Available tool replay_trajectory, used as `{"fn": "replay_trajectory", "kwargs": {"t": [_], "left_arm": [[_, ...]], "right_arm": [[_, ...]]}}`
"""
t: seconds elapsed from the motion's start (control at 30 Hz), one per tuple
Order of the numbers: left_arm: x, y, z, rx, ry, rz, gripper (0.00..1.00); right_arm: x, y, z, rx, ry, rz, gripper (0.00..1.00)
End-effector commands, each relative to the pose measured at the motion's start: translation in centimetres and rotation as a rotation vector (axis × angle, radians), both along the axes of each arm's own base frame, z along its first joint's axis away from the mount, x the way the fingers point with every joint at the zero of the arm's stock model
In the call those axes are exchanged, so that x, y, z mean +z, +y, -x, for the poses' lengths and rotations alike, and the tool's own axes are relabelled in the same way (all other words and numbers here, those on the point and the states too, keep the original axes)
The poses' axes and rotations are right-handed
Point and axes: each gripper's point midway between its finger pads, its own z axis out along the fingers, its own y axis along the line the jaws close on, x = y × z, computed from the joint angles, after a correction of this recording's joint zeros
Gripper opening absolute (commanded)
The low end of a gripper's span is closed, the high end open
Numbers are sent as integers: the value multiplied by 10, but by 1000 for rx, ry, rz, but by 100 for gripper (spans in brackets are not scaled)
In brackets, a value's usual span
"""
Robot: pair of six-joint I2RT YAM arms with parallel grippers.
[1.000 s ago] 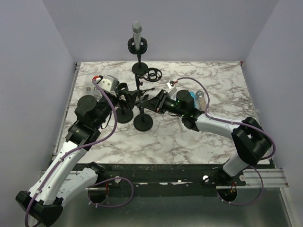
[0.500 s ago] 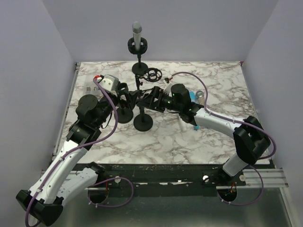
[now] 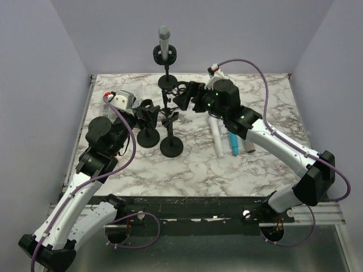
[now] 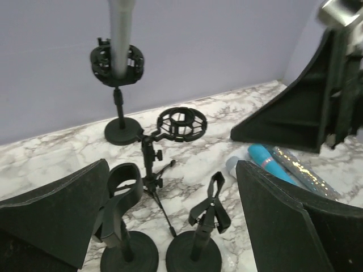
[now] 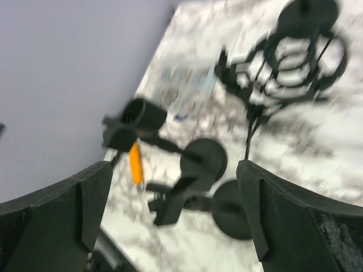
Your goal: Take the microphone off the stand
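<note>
The mic [image 3: 164, 38] stands bolt upright in its stand [image 3: 167, 81], head up, long axis vertical. The left gripper [image 3: 148, 111] and right gripper [image 3: 186, 95] both gape wide, holding nothing.

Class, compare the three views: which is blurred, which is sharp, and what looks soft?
Right wrist view: smeared throughout, the shock mount streaked. Left wrist view: microphone and clip stand crisp, near fingers slightly soft. Top external view: sharp, table evenly lit, no glare.

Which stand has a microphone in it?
The far stand: a grey microphone stands upright in its holder. The nearer stands hold nothing.
</note>
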Motion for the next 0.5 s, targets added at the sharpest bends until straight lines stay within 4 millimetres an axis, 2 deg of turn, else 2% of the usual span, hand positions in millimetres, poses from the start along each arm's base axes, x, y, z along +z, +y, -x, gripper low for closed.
{"fn": "replay_trajectory", "kwargs": {"t": [0.0,0.07,0.2,0.3,0.33,0.37,0.47], "left_arm": [[4,35,-8,179,9,38,98],[2,48,-11,256,12,57,99],[-1,60,-14,323,25,56,98],[-2,62,-16,329,28,59,99],[-2,62,-16,323,29,61,99],[-3,61,-17,318,33,58,98],[-5,60,-19,315,38,50,98]], "right_arm": [[39,-29,-44,-192,-197,202,100],[64,-28,-62,-241,-262,213,100],[93,-12,-92,-266,-371,201,100],[100,6,-120,-266,-400,188,100],[97,13,-130,-258,-409,194,100],[104,19,-137,-255,-432,183,100],[101,34,-165,-269,-467,200,100]]}}
